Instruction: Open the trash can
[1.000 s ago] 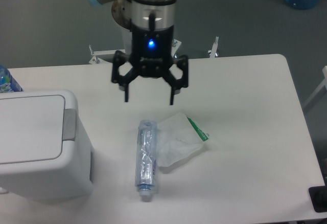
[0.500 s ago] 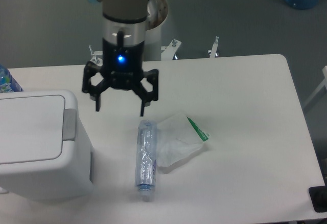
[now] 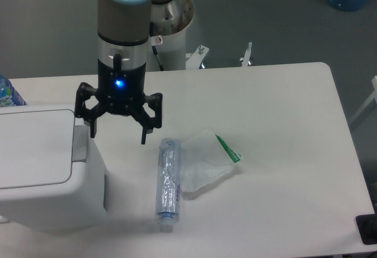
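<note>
One trash can here, big white boxy thing parked at the table's left edge, partly cut off by the frame. Lid down flat, so not open yet. Grey push tab sitting along the lid's right side, facing the middle of the table.

Gripper now hanging right at that edge, fingers spread wide and holding nothing. Left fingertip just over the tab's top end from this angle, right fingertip out over bare tabletop beside the bin. Can't tell the height from one overhead-ish view, so no call on whether anything is touching the tab.

Big change over the last second: started out over the middle of the table behind the bottle, slid steadily left, and now lined up with the bin's right side. Same wide-open fingers the whole way. Bin, bottle and wrapper all exactly where they were.

Reads like the approach is basically done and the press on the tab comes next, probably with one finger coming down on it.

Crushed clear plastic bottle lying just right of the bin, crumpled white wrapper touching its side. Both out of the way. Blue bottle peeking in behind the bin at far left.
</note>
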